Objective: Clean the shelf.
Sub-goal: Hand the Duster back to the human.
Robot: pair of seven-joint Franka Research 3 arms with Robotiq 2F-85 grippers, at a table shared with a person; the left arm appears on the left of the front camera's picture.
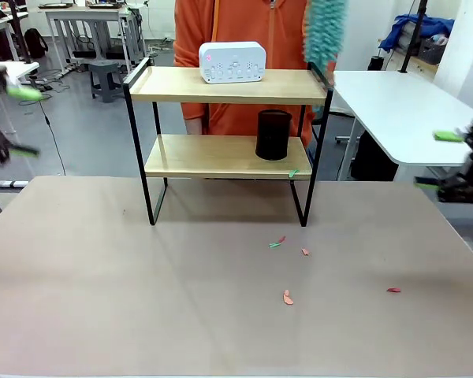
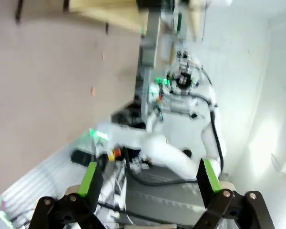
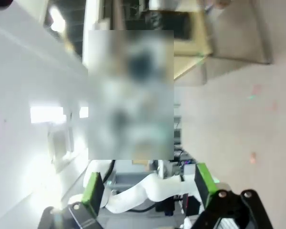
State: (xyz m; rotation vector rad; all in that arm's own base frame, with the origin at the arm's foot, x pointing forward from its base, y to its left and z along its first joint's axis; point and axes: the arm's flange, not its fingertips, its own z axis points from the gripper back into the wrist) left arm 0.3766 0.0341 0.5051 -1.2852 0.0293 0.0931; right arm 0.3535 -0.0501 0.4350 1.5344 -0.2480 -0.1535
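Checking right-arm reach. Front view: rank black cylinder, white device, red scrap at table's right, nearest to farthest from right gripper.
From the right gripper:
1. Red scrap, on table, right side.
2. Black cylinder, lower shelf board, right end.
3. White device, top board, centre.

Shelf [image 1: 221, 85]: light matt wood boards, thin black metal frame; duster [image 1: 324, 35] fluffy teal cloth; table [image 1: 142, 299] matt.
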